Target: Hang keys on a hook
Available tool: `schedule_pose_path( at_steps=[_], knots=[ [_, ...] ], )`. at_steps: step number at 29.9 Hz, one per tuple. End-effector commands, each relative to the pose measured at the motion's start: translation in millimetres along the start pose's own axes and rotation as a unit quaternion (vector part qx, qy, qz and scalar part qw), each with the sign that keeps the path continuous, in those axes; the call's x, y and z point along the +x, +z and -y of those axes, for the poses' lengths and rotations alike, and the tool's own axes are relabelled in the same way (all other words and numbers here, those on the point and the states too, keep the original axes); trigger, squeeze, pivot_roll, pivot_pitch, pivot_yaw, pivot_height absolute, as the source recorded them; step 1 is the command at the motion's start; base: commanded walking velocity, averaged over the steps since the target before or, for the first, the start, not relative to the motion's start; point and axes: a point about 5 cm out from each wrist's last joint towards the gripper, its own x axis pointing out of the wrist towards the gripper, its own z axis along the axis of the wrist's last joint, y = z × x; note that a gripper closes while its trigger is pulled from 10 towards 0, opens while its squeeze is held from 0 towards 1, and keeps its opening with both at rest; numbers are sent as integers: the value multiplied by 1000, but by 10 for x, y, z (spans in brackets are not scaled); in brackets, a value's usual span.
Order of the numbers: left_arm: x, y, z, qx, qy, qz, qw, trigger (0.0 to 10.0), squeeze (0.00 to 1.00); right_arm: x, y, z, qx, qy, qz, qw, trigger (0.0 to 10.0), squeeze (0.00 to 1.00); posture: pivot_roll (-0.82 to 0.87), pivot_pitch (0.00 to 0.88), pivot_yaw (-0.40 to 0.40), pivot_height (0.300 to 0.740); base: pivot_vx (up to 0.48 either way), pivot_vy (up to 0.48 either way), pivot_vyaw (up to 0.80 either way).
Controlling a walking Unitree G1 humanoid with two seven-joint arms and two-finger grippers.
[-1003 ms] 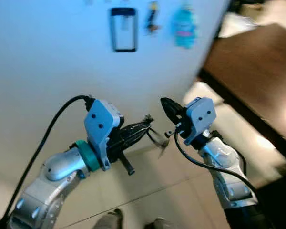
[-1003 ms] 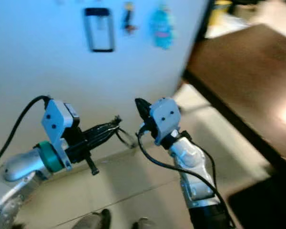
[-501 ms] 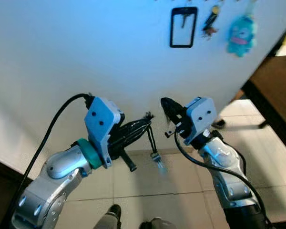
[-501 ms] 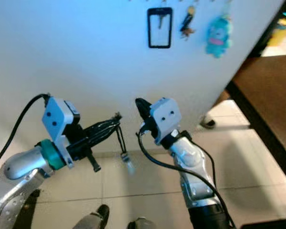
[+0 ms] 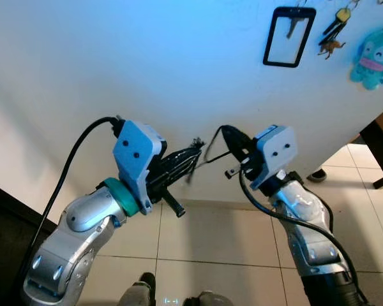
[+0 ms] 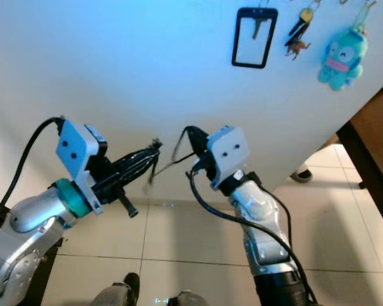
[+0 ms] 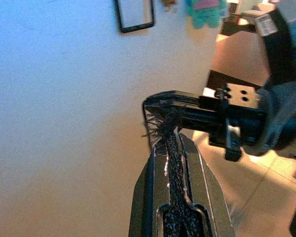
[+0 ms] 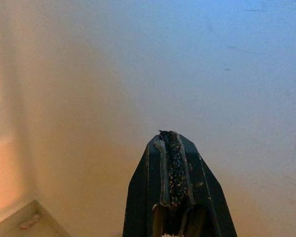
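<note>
1. We keep the left gripper pinched shut on the cord of the keys, which hang from its tip as a blurred streak between the two grippers.
2. We judge the swing should settle before we raise the keys to the wall, where a black frame, other keys and a plush hang.
3. The right gripper is closed and empty.

The left wrist view shows frayed cord at the fingertips; the head views show the hanging items.
</note>
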Motion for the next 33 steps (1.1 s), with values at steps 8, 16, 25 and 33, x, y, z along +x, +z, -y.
schedule_pose_path(
  at_steps=[8,16,25,33],
  knots=[
    [17,-44,-42,20,28,-5,999,10000,0,-24,-32,-37,14,0,-1,1000,10000,0,20,87,28,740,0,-120,0],
    [31,-49,-66,20,44,-3,999,10000,0,-21,-30,-42,16,0,0,1000,10000,0,21,88,29,740,0,-402,0],
    [37,-53,-76,21,51,-2,998,10000,0,-28,-32,-47,17,1,0,1000,10000,0,22,89,30,740,0,-419,0],
    [38,-52,-83,19,53,-2,998,10000,0,-29,-32,-51,17,1,-1,1000,10000,0,23,91,32,740,0,-416,0]
  ],
)
